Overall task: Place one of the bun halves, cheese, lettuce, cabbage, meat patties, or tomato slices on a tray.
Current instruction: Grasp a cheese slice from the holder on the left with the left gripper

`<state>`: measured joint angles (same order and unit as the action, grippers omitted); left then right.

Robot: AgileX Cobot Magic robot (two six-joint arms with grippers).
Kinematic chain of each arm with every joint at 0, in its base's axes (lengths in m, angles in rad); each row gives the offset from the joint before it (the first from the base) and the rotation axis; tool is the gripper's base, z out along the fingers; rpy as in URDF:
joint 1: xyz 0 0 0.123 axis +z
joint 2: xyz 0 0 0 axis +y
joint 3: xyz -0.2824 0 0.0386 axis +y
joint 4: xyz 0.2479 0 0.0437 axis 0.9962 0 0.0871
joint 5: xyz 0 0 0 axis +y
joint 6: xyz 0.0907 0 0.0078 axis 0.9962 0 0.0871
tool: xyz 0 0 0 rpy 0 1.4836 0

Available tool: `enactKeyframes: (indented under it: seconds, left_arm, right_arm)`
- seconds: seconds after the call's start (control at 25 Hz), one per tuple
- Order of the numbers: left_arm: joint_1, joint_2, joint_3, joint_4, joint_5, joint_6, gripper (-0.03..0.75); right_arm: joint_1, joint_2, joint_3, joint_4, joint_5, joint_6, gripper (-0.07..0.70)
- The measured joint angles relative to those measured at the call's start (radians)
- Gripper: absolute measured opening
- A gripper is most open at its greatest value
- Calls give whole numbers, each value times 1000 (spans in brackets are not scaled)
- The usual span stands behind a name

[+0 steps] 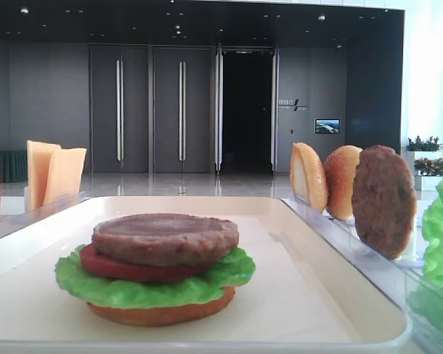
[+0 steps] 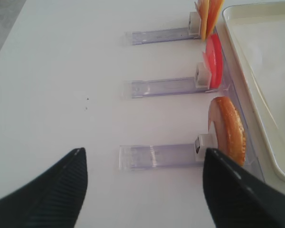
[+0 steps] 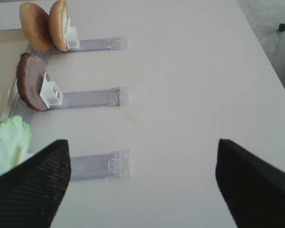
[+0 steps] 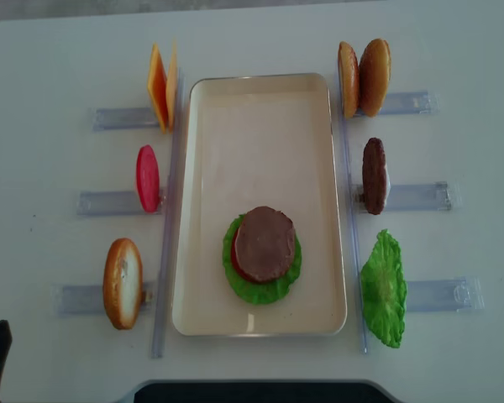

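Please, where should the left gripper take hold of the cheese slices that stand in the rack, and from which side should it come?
The cheese stands on edge in its clear rack, left of the tray, so its flat faces point sideways. Probably best to come from above and pinch the free top edge, one finger on each face. The left gripper is open and empty, well short of it.

The right gripper (image 3: 142,183) shows two broad black fingers (image 3: 31,187) with a finely ribbed, woven-looking texture. The left gripper (image 2: 142,185) has matching black fingers (image 2: 240,197), perhaps rubber-coated.
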<state>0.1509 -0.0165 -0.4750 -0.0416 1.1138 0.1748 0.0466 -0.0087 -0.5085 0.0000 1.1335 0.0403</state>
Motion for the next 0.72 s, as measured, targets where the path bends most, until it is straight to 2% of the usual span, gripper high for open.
enactKeyframes:
  seconds: [0.72]
  left_arm:
    - [0,0,0,0,0,0,576]
  right_arm:
    - [0,0,0,0,0,0,590]
